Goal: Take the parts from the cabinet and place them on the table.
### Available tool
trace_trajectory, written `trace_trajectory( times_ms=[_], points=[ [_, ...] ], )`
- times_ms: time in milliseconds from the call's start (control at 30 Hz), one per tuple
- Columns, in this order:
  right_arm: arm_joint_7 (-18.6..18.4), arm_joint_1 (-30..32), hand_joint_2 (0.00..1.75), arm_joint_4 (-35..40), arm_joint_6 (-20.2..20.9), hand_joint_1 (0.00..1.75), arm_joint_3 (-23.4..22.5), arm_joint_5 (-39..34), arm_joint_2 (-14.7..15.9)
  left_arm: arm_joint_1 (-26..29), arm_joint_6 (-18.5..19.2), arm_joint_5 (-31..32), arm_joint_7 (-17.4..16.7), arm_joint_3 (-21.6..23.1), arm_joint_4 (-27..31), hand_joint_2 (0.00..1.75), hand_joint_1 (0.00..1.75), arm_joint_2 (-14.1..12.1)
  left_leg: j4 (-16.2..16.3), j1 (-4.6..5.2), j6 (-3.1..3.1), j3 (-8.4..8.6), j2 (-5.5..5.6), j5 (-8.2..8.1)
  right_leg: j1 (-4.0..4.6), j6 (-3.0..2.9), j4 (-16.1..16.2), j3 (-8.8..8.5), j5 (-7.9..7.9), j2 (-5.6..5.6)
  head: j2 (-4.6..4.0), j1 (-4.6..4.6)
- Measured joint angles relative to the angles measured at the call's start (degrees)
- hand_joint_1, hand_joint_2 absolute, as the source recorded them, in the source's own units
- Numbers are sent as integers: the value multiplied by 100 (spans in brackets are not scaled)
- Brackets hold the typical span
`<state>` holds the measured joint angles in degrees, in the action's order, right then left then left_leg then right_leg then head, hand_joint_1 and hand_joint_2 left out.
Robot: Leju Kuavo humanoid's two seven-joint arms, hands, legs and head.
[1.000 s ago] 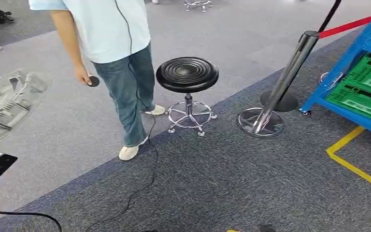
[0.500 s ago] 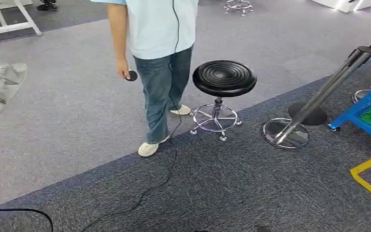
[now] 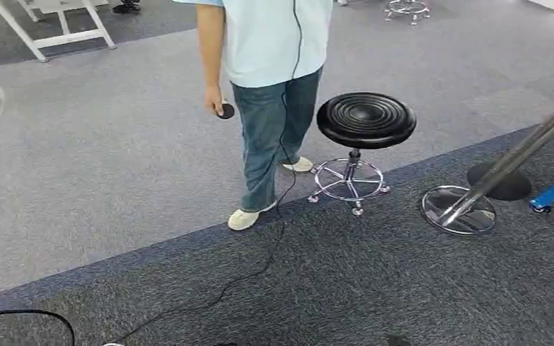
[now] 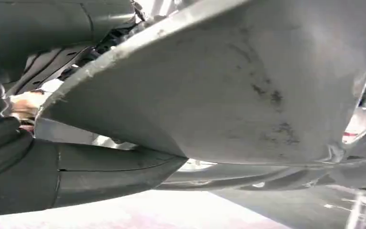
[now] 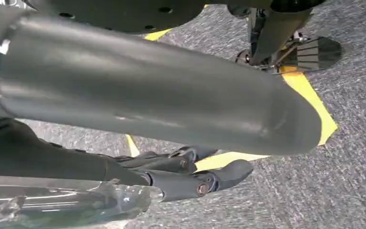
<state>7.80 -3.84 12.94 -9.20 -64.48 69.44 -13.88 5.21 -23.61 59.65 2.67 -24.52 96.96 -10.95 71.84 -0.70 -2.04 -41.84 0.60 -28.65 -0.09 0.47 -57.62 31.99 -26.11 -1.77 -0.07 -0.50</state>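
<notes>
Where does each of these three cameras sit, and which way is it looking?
Head view: high on the robot, looking forward and down at carpet, a person and a black stool.
Left wrist view: behind the left hand, looking close at the grey metal part it holds.
Right wrist view: behind the right hand, facing the floor and yellow tape.
Head and right wrist views share dark carpet with yellow tape.
</notes>
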Motion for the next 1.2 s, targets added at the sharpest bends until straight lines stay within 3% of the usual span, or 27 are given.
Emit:
trace_trajectory(
  times_ms=[67,100,167,267,300,333,367,433,467,500,567,600,633,700,767,800,833,867,933,967,1000,1033,1067,1100,1133,1167,1200],
  points=[
    [-4,-4,0,0,5,0,0,2,-4,6,-2,13,11,-46,-33,175,175,0,-1002,-5,4,546,-160,458,-1,35,-2,-31,-22,-98,0,0],
    [-4,-6,0,2,2,0,0,2,-4,5,-7,17,18,-64,-44,175,175,2,-1350,7,-13,746,-461,485,39,71,-14,-47,-44,-130,0,-2],
    [-4,-10,0,2,2,0,0,4,-4,0,-20,20,20,-72,-66,175,175,11,-1438,33,90,756,-363,447,91,112,-33,-21,-98,-203,0,39],
    [-4,-11,0,0,2,0,0,4,-4,25,-28,43,24,-120,-120,175,175,9,-1450,32,192,759,-196,457,64,181,-9,-73,-158,-323,0,31],
    [-2,-16,0,0,2,0,0,4,-4,40,-39,61,28,-133,-131,175,175,7,-1456,17,224,759,-159,459,51,226,-155,-14,-268,-103,0,50],
    [2,-12,0,0,0,0,0,4,-7,40,-46,98,35,-144,-149,175,175,2,-1456,14,260,757,-116,464,46,233,-516,150,-488,63,0,66],
    [2,-7,0,0,0,0,0,4,-7,42,-50,114,50,-151,-175,175,175,7,-1456,15,283,750,-67,471,47,237,-1075,418,-753,131,0,70],
    [-9,12,0,0,0,0,0,4,-7,76,-52,146,77,-203,-247,175,175,22,-1456,24,295,749,44,466,50,231,-1903,861,-1021,155,0,68],
    [-15,20,0,0,0,0,0,4,-7,96,-57,153,87,-223,-283,175,175,28,-1455,25,295,752,103,466,51,219,-1953,925,-960,157,0,72],
    [-24,24,0,0,0,0,0,4,-7,108,-61,155,96,-230,-317,175,175,35,-1454,25,294,755,165,466,51,205,-1744,864,-771,164,0,70],
    [-24,18,0,0,-2,0,0,4,-7,116,-63,166,96,-249,-378,175,175,44,-1454,14,290,767,285,465,49,166,-785,441,-222,244,0,72],
    [-24,14,0,0,-2,0,0,4,-7,116,-66,170,98,-266,-404,175,175,50,-1454,4,276,764,331,465,34,156,-327,225,-35,441,0,72],
    [-24,14,0,0,-2,0,2,4,-7,109,-70,170,101,-278,-422,175,175,50,-1407,35,239,735,390,451,20,148,-48,126,-28,617,0,77],
    [-31,4,0,0,-4,0,2,4,-7,128,-90,173,103,-293,-437,175,175,48,-1433,14,173,711,467,482,38,146,-78,87,-21,505,0,70],
    [-31,4,0,0,-2,0,0,4,-7,157,-94,173,109,-339,-464,175,175,48,-1461,-15,104,712,554,503,51,72,-50,71,13,413,0,66],
    [-31,-5,0,0,-2,0,0,7,-9,177,-96,173,111,-354,-472,175,175,48,-1391,-19,101,689,372,443,31,23,-4,47,42,355,0,59],
    [-28,-6,0,0,-2,0,2,9,-11,171,-96,179,114,-361,-485,175,175,48,-1153,0,78,575,156,259,33,-13,8,41,44,321,0,41],
    [-28,-1,0,0,-4,0,2,9,-11,161,-101,190,120,-361,-494,175,175,50,-713,0,46,382,60,9,38,-27,8,42,37,270,0,44],
    [-26,15,0,0,-4,0,0,13,-11,164,-114,205,136,-369,-529,175,175,61,198,-8,9,-42,14,-369,43,-41,6,44,27,159,0,44],
    [-24,16,0,0,-4,0,0,15,-11,169,-120,205,144,-374,-544,175,175,70,368,-12,-1,-122,13,-388,43,-41,6,44,26,110,0,41],
    [-20,12,0,0,-2,0,0,22,-11,177,-120,208,146,-380,-566,175,175,72,267,-22,-9,-66,7,-266,43,-41,5,42,24,64,0,42],
    [-11,9,0,0,0,0,2,26,-11,180,-120,212,151,-389,-584,175,175,72,-92,-32,-15,118,-8,-39,42,-32,4,40,19,18,0,42],
    [-4,7,0,0,0,0,2,26,-13,180,-120,227,164,-407,-608,175,175,70,-671,-38,-20,429,-78,225,39,-15,1,31,9,-28,0,42],
    [2,5,0,0,0,0,2,26,-13,179,-120,249,175,-424,-619,175,175,68,-1185,-41,-35,728,-240,396,38,11,-13,17,-5,-64,0,41],
    [4,4,0,2,0,0,2,26,-9,165,-122,275,190,-435,-636,175,175,77,-1426,0,-44,842,-423,315,105,58,-45,25,-37,-96,0,37],
    [9,-1,0,2,0,0,2,28,-7,165,-122,291,201,-455,-647,175,175,79,-1426,-18,41,835,-320,358,107,74,-57,23,-63,-115,0,59],
    [18,-5,0,2,0,0,2,33,-7,173,-125,315,203,-485,-667,175,175,87,-1422,-13,72,825,-272,341,111,88,-45,3,-67,-152,0,79]
  ],
)
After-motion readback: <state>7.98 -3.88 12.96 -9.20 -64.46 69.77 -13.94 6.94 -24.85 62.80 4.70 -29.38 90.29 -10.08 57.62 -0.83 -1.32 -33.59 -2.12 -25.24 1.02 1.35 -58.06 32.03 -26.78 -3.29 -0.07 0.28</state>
